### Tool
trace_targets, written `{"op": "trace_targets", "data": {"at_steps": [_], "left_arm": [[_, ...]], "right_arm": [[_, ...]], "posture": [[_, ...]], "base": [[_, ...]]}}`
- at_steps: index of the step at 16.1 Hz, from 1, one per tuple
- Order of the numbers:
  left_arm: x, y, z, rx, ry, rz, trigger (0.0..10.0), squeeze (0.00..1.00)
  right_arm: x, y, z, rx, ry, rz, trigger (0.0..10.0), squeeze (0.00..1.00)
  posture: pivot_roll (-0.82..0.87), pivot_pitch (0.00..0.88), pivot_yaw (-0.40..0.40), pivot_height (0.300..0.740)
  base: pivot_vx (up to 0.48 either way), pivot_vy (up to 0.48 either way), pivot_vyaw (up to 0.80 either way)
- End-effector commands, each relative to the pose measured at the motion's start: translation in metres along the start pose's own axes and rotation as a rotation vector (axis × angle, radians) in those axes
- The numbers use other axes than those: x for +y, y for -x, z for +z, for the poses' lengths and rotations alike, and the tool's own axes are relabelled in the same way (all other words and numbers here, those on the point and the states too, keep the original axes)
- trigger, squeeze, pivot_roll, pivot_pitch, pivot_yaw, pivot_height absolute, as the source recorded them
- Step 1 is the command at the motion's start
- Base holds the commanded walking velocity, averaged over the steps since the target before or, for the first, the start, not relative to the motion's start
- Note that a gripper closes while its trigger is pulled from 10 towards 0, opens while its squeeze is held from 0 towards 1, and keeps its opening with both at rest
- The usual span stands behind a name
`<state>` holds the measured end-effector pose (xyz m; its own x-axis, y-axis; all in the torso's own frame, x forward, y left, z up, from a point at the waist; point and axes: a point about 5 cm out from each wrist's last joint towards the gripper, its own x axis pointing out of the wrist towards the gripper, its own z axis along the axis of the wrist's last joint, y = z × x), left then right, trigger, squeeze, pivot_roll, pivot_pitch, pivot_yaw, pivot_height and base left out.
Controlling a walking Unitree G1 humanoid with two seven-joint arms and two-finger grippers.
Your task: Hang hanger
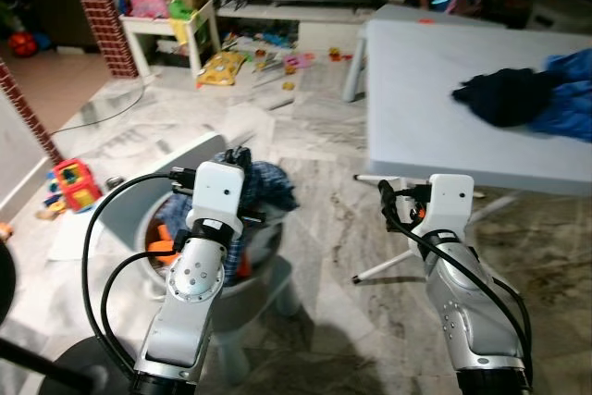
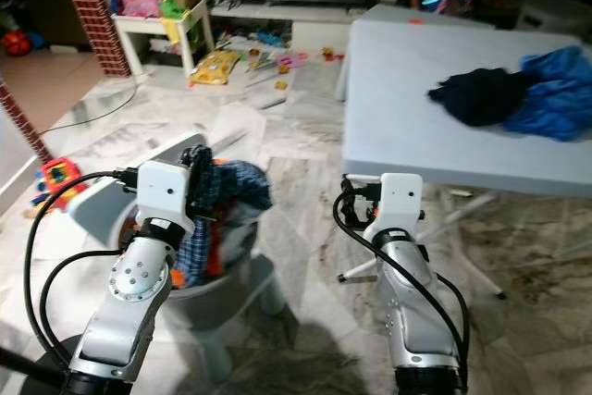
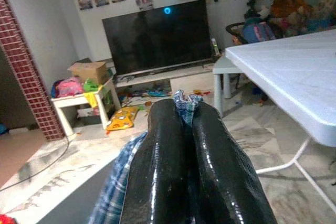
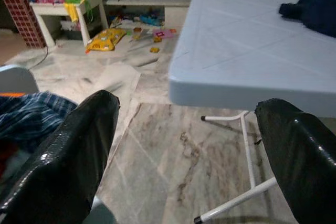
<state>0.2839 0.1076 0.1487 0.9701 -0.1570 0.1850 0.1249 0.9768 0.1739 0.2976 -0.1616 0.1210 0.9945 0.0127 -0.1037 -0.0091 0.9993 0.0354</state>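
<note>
The left claw (image 3: 181, 129) is pinched tight on a blue plaid garment (image 1: 264, 182) above the laundry basket (image 1: 125, 205); the right claw (image 4: 184, 145) gapes wide, holding nothing, nearer the desk (image 1: 435, 71). No hanger can be made out; which way it lies cannot be told.

White folding table (image 1: 435, 90) bears dark and blue clothes (image 1: 532, 94).

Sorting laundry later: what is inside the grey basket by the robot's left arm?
In the basket: a blue plaid shirt, pinched by the left gripper, over something orange. Anything deeper is covered.
</note>
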Motion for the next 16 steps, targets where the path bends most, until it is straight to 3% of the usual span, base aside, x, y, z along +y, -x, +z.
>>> {"op": "trace_targets", "data": {"at_steps": [1,16], "left_arm": [[-0.0047,-0.0024,0.0040,-0.010,0.009,-0.025,10.0,0.00],[-0.0069,-0.0044,0.0021,0.011,0.019,-0.043,10.0,0.00]], "right_arm": [[-0.0017,-0.0004,0.0018,-0.009,0.007,0.000,10.0,0.00],[0.0022,0.0001,-0.0009,0.002,0.009,0.008,10.0,0.00]], "posture": [[-0.17,0.000,0.017,0.740],[-0.18,0.000,0.020,0.740]], "base": [[0.000,-0.424,0.00],[0.000,-0.457,0.00]]}}
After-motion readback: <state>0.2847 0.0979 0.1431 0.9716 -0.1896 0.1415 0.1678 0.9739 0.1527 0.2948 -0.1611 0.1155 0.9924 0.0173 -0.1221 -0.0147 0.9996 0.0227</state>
